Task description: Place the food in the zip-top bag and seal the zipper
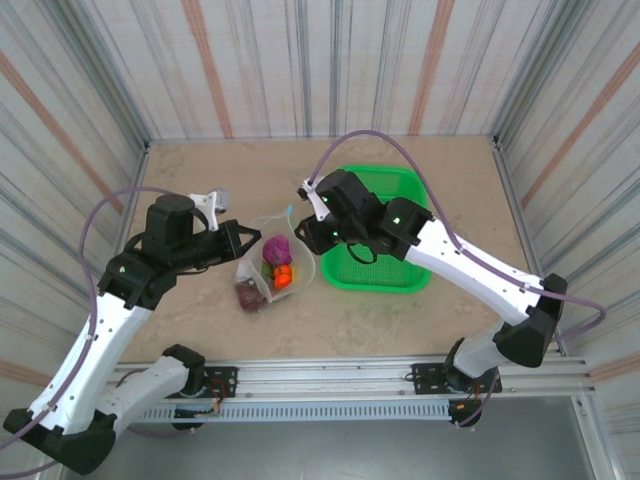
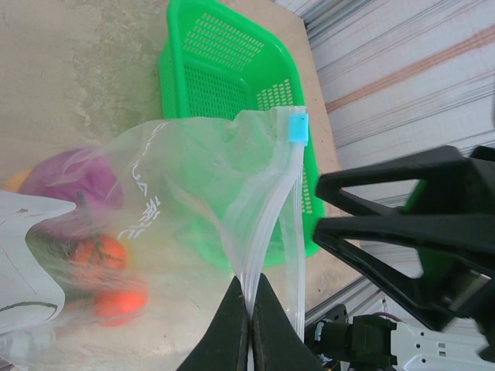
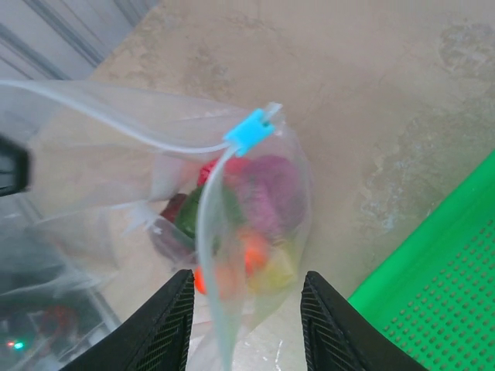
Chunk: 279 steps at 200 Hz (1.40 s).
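Nearest us, our left gripper (image 2: 249, 328) was pinched tight on the zipper (image 2: 267, 224) of the clear, floppy zip-top bag (image 2: 178, 170), which lay mid-tabletop (image 1: 200, 170). The smooth, rounded toy food (image 3: 255, 201) sat inside. Our right gripper (image 3: 247, 282) stood half-wide astride the strip, beneath the light-blue slider (image 3: 249, 131), gripping nothing. We judged a hard tug could pull the slick film free. Beyond lay the green mesh basket (image 1: 380, 170).

The bag (image 2: 201, 178) carries faint white print (image 2: 144, 202) on its side in the left wrist view, a short column of marks lying sideways on the creased plastic. 1 of them looks like a U; the others are too blurred to tell apart. No word, brand or number can be read.
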Each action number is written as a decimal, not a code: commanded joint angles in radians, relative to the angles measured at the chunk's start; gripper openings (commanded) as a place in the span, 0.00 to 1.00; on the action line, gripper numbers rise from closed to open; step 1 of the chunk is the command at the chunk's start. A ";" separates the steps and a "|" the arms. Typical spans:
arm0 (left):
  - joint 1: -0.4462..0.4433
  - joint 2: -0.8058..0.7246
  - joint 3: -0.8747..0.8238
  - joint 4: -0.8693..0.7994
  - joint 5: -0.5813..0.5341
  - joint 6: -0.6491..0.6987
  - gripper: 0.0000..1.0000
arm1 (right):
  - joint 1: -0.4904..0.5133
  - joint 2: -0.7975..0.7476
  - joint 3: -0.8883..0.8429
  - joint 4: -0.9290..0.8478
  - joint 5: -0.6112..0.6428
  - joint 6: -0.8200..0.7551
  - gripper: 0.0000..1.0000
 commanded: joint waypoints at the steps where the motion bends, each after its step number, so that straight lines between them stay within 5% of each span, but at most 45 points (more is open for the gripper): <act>1: -0.001 0.004 0.007 -0.003 -0.003 0.013 0.00 | 0.011 -0.044 -0.016 0.010 -0.027 -0.039 0.42; 95: -0.004 0.006 0.010 -0.003 0.008 0.010 0.00 | -0.035 0.134 0.083 -0.017 -0.093 -0.045 0.39; 123: -0.004 0.002 -0.023 0.063 0.074 -0.009 0.00 | -0.054 0.180 0.134 -0.008 -0.098 -0.087 0.13; 132: -0.004 0.000 -0.045 0.113 0.124 -0.013 0.07 | -0.059 0.193 0.154 -0.016 -0.104 -0.119 0.00; 156: -0.007 -0.022 -0.067 0.179 0.171 0.024 0.45 | -0.072 0.199 0.164 0.014 -0.126 -0.211 0.00; 177: -0.006 -0.078 -0.025 0.125 0.077 0.124 0.65 | -0.085 0.185 0.162 0.074 -0.144 -0.275 0.00; 202: -0.006 -0.173 0.032 0.082 -0.047 0.260 0.73 | -0.101 0.192 0.203 0.123 -0.194 -0.378 0.00; 241: -0.008 -0.191 0.105 -0.019 -0.385 0.364 0.71 | -0.103 0.170 0.220 0.221 -0.302 -0.672 0.00; 279: -0.010 -0.194 0.066 0.036 -0.485 0.454 0.62 | -0.107 0.234 0.393 0.083 -0.425 -0.871 0.00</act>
